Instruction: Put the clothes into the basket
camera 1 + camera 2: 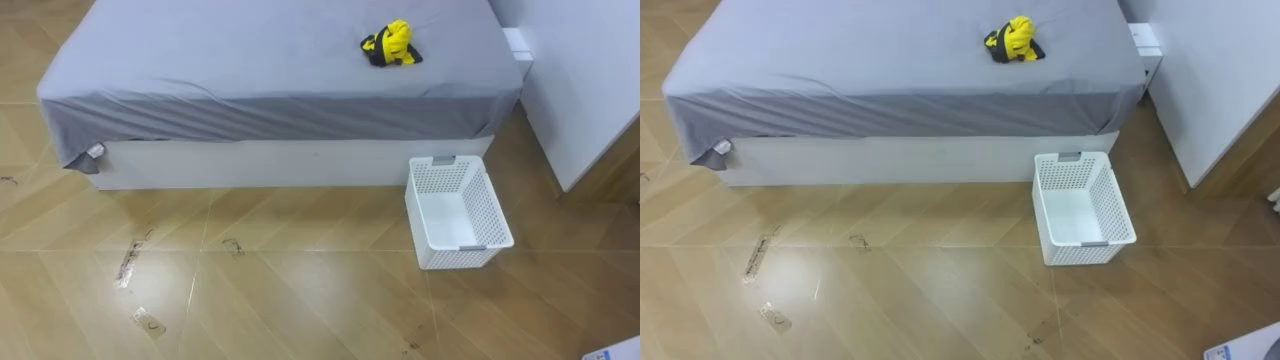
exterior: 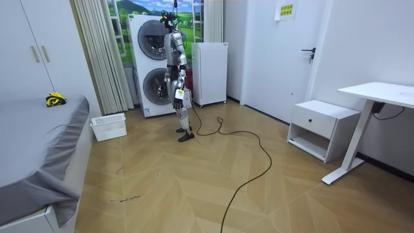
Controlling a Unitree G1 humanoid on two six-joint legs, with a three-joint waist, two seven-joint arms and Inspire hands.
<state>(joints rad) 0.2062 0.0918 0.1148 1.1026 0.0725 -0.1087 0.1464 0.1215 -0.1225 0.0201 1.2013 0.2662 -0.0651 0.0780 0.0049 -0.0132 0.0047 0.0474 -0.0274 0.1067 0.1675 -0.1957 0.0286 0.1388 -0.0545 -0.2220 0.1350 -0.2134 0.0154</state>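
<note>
Both hands hang at the robot's sides in the room view, the left hand (image 2: 180, 95) on the side toward the camera and the right hand (image 2: 167, 83) on the far side of the body. They are too small there, so we cannot tell if the fingers are straight or curled. The robot stands upright on the floor (image 1: 300, 300) in front of the washers (image 2: 152, 65), well apart from the bed (image 1: 250, 60). The clothes (image 1: 390, 44) lie on the bed as one crumpled yellow and black bundle, back from the near edge and toward the right end. The basket (image 1: 493, 205) stands on the floor just beside the bed, below that same end, and it has nothing inside. We judge that the task is at its first step, the approach, and the pick-up is not yet done. The next move calls for walking up to the bed near the basket, then a long reach over the edge to take the bundle from above. The bundle is a little longer across the view, along the bed edge, and it points no clear way. The long axis of the basket runs from the bed toward the robot, a bit slanted.
</note>
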